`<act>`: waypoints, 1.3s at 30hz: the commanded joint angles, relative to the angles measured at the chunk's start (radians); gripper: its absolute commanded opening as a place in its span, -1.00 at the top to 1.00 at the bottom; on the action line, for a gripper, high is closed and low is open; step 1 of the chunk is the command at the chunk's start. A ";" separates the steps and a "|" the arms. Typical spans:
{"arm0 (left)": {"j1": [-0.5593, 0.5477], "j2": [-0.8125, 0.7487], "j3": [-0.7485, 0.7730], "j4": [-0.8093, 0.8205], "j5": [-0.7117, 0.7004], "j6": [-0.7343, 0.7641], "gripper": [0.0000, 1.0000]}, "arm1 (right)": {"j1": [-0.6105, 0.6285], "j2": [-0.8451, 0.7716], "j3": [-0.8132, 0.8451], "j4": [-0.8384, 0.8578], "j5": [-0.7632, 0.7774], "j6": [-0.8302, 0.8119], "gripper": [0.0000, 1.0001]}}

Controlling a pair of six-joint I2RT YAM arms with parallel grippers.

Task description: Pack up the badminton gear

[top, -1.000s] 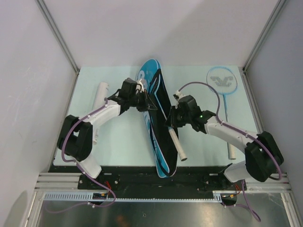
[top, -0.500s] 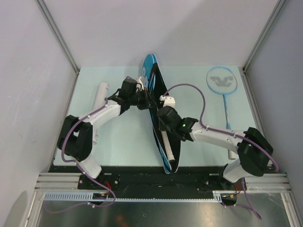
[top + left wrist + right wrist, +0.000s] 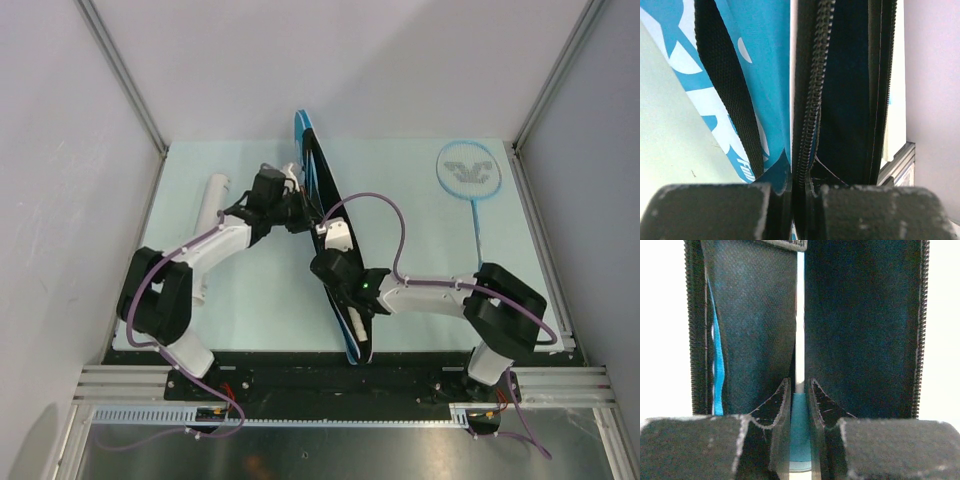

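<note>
The long blue bag (image 3: 318,185) stands on its edge down the middle of the table. My left gripper (image 3: 303,216) is shut on its black zipper edge (image 3: 812,100); the left wrist view shows my left gripper (image 3: 799,189) pinching it. My right gripper (image 3: 336,288) reaches into the open bag, shut on one light-blue racket. Its white handle (image 3: 355,324) sticks out toward the near end. In the right wrist view my right gripper (image 3: 800,405) clamps the racket's blue cone (image 3: 800,425) between the bag's dark walls (image 3: 860,330). The second racket (image 3: 468,170) lies at the far right. The white tube (image 3: 212,200) lies at the left. No shuttlecocks are in view.
The pale green table (image 3: 250,290) is walled by a metal frame post on the left (image 3: 120,75) and one on the right (image 3: 560,75). My right arm (image 3: 440,295) stretches across the near right part of the table, over the second racket's handle.
My right gripper has moved left and toward me with the racket, sliding it into the bag. The bag has tipped more upright and narrower; my left gripper keeps its hold.
</note>
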 commanded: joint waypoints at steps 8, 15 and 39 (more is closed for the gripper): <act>0.021 -0.099 -0.064 -0.018 0.125 0.003 0.99 | -0.009 0.087 0.015 0.209 -0.001 -0.028 0.73; 0.069 -0.107 -0.100 -0.025 0.118 0.023 1.00 | -0.044 -0.024 0.023 0.103 -0.343 -0.025 -0.05; 0.089 -0.116 -0.094 -0.025 0.172 0.022 1.00 | -0.947 -0.377 0.029 -0.340 -0.713 -0.103 -0.99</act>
